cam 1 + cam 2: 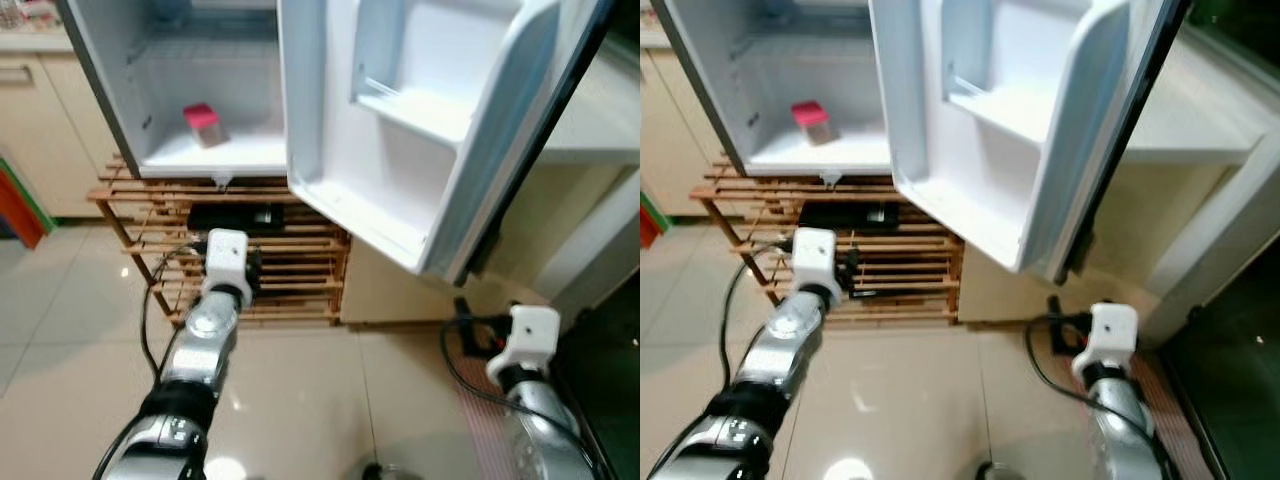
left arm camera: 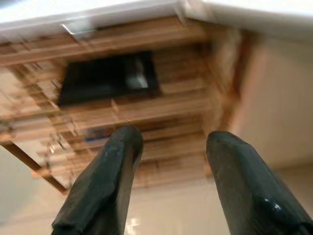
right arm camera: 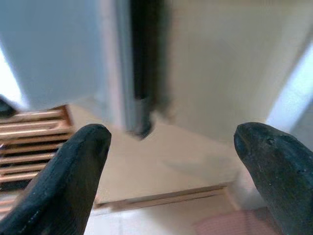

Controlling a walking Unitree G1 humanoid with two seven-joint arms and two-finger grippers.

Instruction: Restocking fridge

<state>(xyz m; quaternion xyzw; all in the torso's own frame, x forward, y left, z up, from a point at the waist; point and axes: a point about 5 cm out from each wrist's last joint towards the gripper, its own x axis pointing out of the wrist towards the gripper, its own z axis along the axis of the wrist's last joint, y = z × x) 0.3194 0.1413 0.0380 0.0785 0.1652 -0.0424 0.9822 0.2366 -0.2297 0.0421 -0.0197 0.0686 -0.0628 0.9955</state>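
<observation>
Nearest you, your right gripper (image 3: 171, 142) hangs low over the tiled floor (image 1: 300, 400) with its two black fingers spread wide and nothing between them; its wrist view looks up at the lower corner of the open fridge door (image 1: 430, 120). Your left gripper (image 2: 171, 142) is held out ahead of you, fingers parted and empty, pointed at the wooden slatted rack (image 1: 290, 265) that stands under the fridge (image 1: 120, 90). A flat black object (image 1: 235, 217) lies on the rack's upper tier; the wrist view is blurred, so you cannot tell what it is. Above the rack, the fridge compartment stands open. On its white bottom shelf, toward the left, sits a small container with a red lid (image 1: 204, 124), well apart from both grippers. The door swings out to the right, with its moulded white door shelves (image 1: 420, 110) facing you.
</observation>
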